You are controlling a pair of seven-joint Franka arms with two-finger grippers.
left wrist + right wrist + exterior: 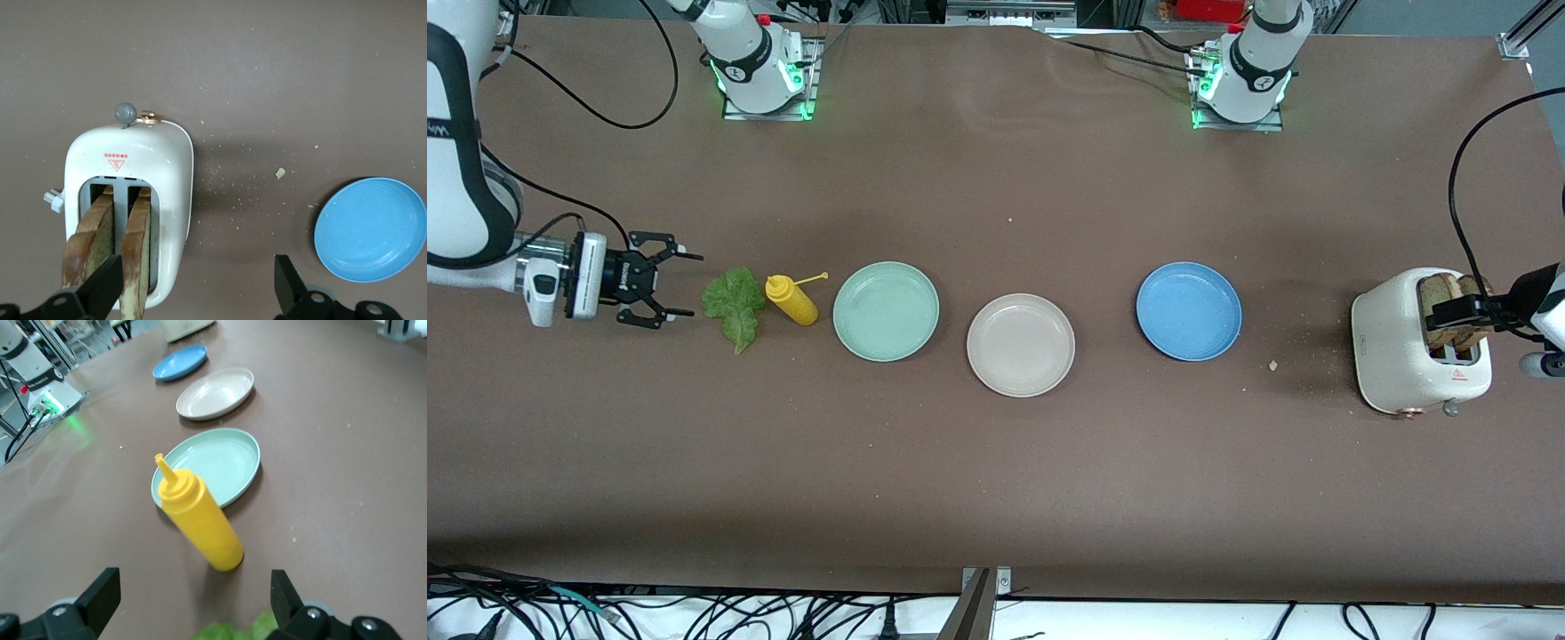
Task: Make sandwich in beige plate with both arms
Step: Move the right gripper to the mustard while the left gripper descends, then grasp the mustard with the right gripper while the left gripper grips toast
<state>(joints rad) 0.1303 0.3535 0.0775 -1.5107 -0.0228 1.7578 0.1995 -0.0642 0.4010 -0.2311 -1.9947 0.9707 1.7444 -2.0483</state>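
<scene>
Toaster: red triangle mark, writing unreadable.

You are looking at two glossy white arms wearing black joint bands, each base glowing green beside a red button, black cables trailing off them, and a black-fingered right gripper sitting on a white-and-grey wrist block.
</scene>
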